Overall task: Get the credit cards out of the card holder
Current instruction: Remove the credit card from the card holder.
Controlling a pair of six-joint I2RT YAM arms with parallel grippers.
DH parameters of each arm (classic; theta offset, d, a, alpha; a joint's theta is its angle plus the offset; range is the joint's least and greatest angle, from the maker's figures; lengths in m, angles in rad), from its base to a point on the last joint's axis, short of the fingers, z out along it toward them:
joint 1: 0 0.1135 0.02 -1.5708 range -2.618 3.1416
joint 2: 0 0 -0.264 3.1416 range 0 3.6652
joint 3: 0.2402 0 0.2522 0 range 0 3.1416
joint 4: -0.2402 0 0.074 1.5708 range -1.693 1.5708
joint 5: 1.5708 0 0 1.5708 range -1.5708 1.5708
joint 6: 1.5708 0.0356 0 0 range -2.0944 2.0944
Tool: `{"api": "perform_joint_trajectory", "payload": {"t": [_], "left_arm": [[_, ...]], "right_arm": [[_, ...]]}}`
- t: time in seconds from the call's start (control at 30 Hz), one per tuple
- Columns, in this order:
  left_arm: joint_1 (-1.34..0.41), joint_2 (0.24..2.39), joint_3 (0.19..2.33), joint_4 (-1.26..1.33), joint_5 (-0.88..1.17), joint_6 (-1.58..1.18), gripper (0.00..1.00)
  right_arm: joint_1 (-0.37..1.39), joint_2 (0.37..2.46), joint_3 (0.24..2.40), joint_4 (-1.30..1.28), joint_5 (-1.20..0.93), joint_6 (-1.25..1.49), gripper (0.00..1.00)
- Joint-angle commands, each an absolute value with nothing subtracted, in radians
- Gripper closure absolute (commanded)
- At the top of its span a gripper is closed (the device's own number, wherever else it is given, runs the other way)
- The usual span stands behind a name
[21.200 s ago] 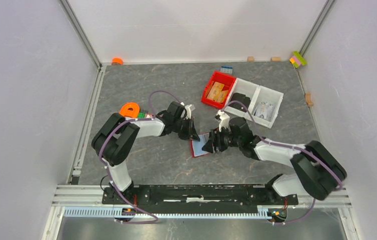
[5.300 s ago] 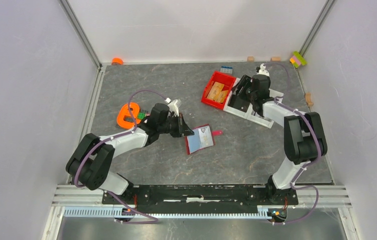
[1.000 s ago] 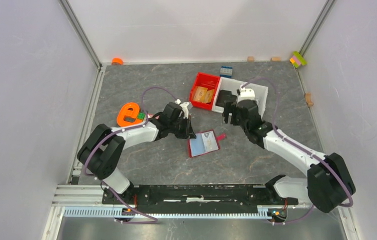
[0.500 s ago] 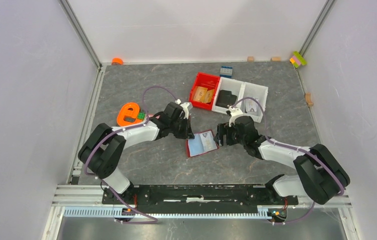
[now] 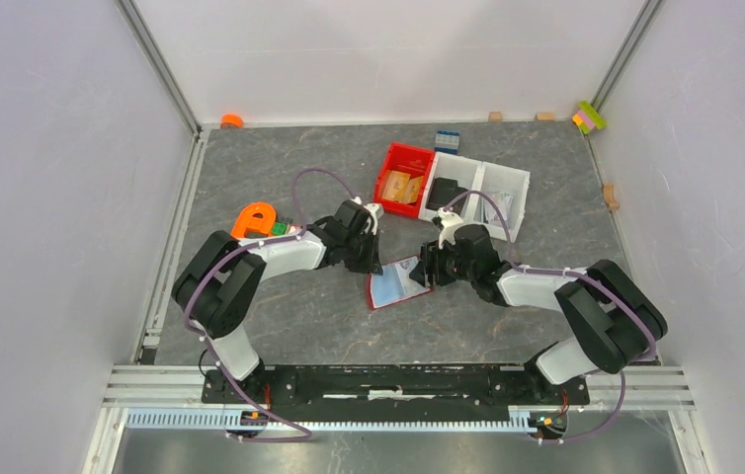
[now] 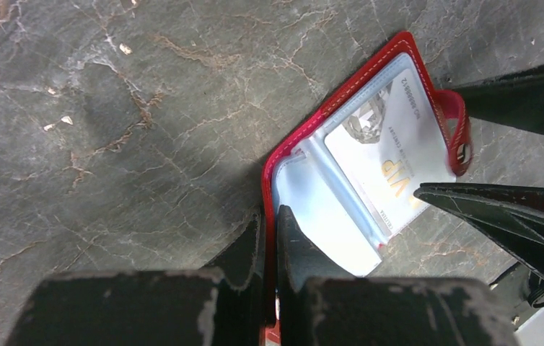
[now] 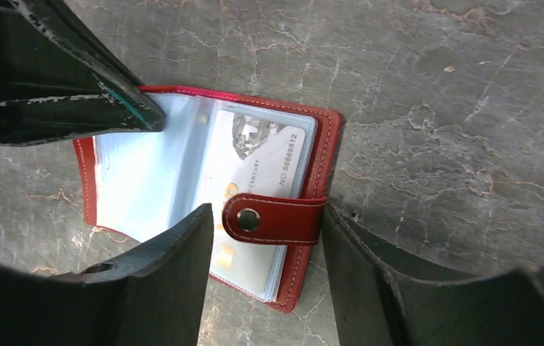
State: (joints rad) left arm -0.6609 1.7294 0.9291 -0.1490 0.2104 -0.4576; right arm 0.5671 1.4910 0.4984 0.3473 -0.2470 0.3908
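Dark red cover, spread open on the grey stone-look surface [image 5: 349, 336]: the card holder [image 7: 325, 155] lies mid-table between the two arms, pockets facing up. The left tool [image 6: 270, 223] is clamped on one edge of the cover, the red rim pinched tight between its fingers. The right tool [image 7: 268, 216] sits at the opposite side with its jaws apart. One finger is over the clear pocket and the other is just outside the stitched edge, with the red snap strap [image 7: 287, 218] in the gap between them. Whether either finger touches that strap is hard to call.

Now the room to move. From above there is bare surface all along the near side of the holder, toward the arm bases. Behind it, the red bin [image 5: 403, 185] and the white trays [image 5: 482, 190] stand near but apart from it. An orange piece [image 5: 253, 219] lies beside the left arm. The side walls are well away.

The top view hides both ends of the holder under the tools and gives no detail. The wrist views fill that in: a pale card [image 7: 265, 169] sits tucked in the clear sleeve under the strap, with a printed number and a diamond emblem. Only the left wrist view shows the pinch on the rim. Both wrist views show the strap's round stud.
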Motion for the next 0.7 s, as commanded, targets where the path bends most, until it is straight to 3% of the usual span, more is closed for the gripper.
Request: {"api": "perform_joint_trajectory", "payload": {"t": [0.0,0.13,0.23,0.4,0.47,0.67], "left_arm": [[-0.675,1.782,0.965,-0.163,0.161,-0.402,0.93],[-0.678,1.811,0.99,-0.198,0.131,-0.402,0.94],[-0.678,1.805,0.992,-0.208,0.113,-0.402,0.94],[-0.678,1.772,0.978,-0.197,0.115,-0.4,0.93],[-0.678,1.754,0.968,-0.182,0.124,-0.402,0.87],[-0.678,1.653,0.92,-0.16,0.097,-0.405,0.53]], "right_arm": [[0.574,1.501,0.488,0.4,-0.362,0.443,0.42],[0.574,1.46,0.472,0.405,-0.348,0.452,0.5],[0.573,1.431,0.49,0.315,-0.223,0.411,0.57],[0.573,1.381,0.493,0.273,-0.116,0.391,0.9],[0.573,1.355,0.484,0.283,-0.117,0.392,1.0],[0.573,1.278,0.443,0.309,-0.1,0.403,1.0]]}}
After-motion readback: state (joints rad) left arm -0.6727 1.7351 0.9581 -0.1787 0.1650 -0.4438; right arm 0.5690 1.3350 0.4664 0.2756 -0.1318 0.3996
